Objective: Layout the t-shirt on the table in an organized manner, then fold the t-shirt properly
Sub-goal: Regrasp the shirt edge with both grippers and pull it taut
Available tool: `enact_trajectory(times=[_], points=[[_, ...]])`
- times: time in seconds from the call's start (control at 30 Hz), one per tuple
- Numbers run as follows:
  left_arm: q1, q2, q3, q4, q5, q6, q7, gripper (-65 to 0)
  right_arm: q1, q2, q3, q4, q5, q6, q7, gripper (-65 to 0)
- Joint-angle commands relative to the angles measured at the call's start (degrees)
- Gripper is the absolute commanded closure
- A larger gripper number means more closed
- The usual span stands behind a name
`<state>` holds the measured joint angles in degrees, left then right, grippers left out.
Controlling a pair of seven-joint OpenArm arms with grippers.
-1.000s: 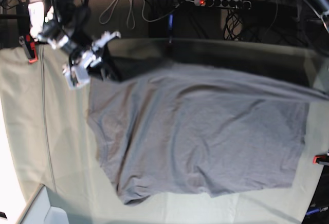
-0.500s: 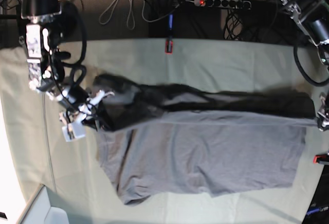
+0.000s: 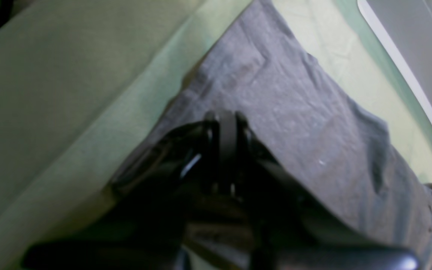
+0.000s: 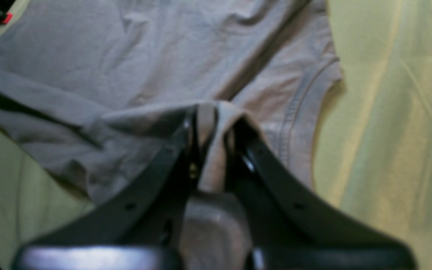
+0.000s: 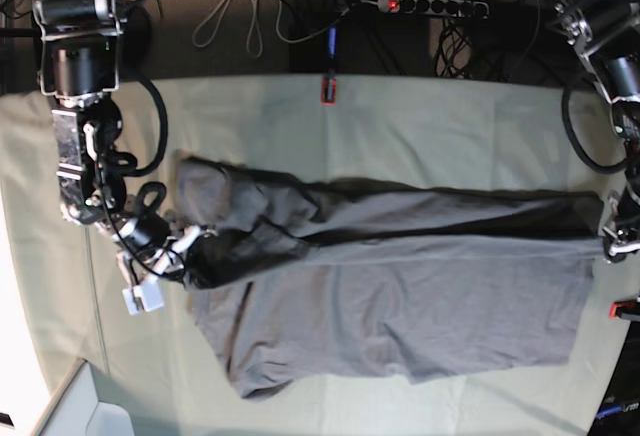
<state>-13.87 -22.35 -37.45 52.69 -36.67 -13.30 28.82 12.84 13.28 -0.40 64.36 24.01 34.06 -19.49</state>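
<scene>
Above the table point(image 5: 420, 106), both pincers, left point(image 3: 226, 119) and right point(image 4: 211, 112), each pinching the t-shirt point(image 5: 420, 296).

The plain grey t-shirt point(image 5: 400, 296) lies mostly flat on the pale green cloth-covered table point(image 5: 420, 126), its far edge pinched up between both closed grippers, folding toward the near hem.

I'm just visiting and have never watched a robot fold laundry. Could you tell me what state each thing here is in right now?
t-shirt: partly folded, far edge lifted and drawn over the body, pinched at both ends.
left gripper: shut on the t-shirt's edge.
right gripper: shut on a fold of the t-shirt.
table: covered with creased pale green cloth, clamped at its edges.
power strip: red light on.
</scene>
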Motion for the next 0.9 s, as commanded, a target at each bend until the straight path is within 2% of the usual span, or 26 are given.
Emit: enact_trajectory(times=[0.0, 0.2, 0.27, 0.33, 0.43, 0.5, 0.63, 0.87], points=[[-1.21, -1.70, -0.48, 0.46, -0.57, -0.37, -1.35, -0.1, 1.18, 0.48, 0.36, 0.39, 0.74, 0.71, 1.51, 0.0], [-3.41, -2.49, -0.22, -2.44, -0.57, -0.37, -2.75, -0.2, 1.53, 0.83, -1.75, -2.34, 0.74, 0.71, 1.33, 0.0], [-3.76, -3.10, -0.22, -2.80, -0.57, -0.19, -2.31, -2.8, 1.53, 1.45, -3.60, -2.34, 0.74, 0.71, 1.24, -5.9], [-4.73, -3.10, -0.22, -2.88, -0.57, -0.02, -2.31, -11.3, 1.53, 2.33, -5.62, -2.34, 0.74, 0.71, 1.16, -14.1], [-4.81, -3.10, -0.22, -2.80, -0.57, 0.07, -2.31, -29.0, 1.18, 2.68, -6.41, -1.90, 0.83, 0.71, 1.24, -26.4], [-4.73, -3.10, -0.22, -2.71, -0.57, 0.07, -2.31, -36.0, 0.83, 2.68, -5.44, -1.46, 0.83, 0.71, 1.24, -31.9], [-4.37, -3.01, -0.57, -2.00, -1.01, 0.07, -2.31, -36.9, -3.57, 2.77, -2.45, 3.55, 0.83, 0.71, 1.24, -34.7], [3.89, -2.75, -0.75, -2.27, -1.09, -0.19, -2.93, -36.9, -15.79, 2.50, 1.85, 15.95, 0.83, 0.71, 1.33, -34.7]])
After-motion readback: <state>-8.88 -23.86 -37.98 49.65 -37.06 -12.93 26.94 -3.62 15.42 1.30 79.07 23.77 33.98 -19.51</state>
